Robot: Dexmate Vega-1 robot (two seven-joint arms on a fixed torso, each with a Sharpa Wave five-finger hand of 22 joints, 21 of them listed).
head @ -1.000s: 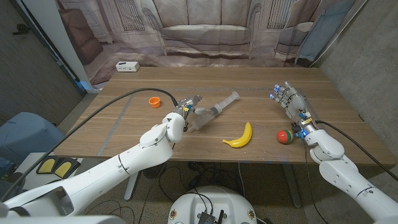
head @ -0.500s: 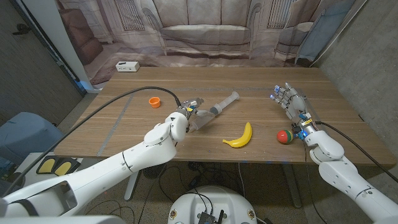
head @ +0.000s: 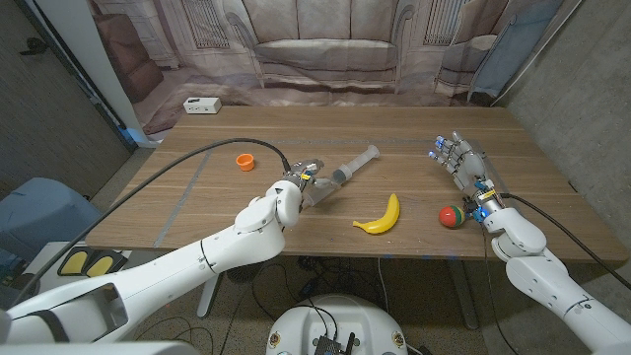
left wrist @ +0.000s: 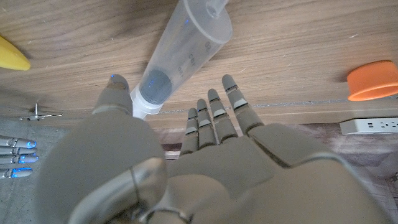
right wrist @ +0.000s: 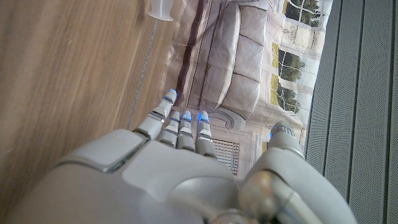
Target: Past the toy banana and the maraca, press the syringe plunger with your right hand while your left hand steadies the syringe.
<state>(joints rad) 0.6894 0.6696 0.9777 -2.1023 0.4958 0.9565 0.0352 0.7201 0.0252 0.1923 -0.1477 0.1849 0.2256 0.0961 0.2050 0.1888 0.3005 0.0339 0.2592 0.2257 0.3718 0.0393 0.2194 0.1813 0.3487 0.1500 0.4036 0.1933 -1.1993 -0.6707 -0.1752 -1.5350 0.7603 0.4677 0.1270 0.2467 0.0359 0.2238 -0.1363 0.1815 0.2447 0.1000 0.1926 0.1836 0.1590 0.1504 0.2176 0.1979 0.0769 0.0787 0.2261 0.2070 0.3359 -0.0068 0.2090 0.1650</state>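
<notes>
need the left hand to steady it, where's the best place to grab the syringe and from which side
Probably the clear barrel of the syringe, near the end closest to the left hand. It lies flat and diagonal, so come from that near-left end and wrap thumb and fingers across the barrel.

Your left arm reached in from the near left, stretched toward the middle of the table. Your left hand had its fingers spread apart and extended forward, thumb held off to one side, gripping nothing. Your right arm came in from the near right; your right hand stood with fingers straight, close together, pointing far.
</notes>
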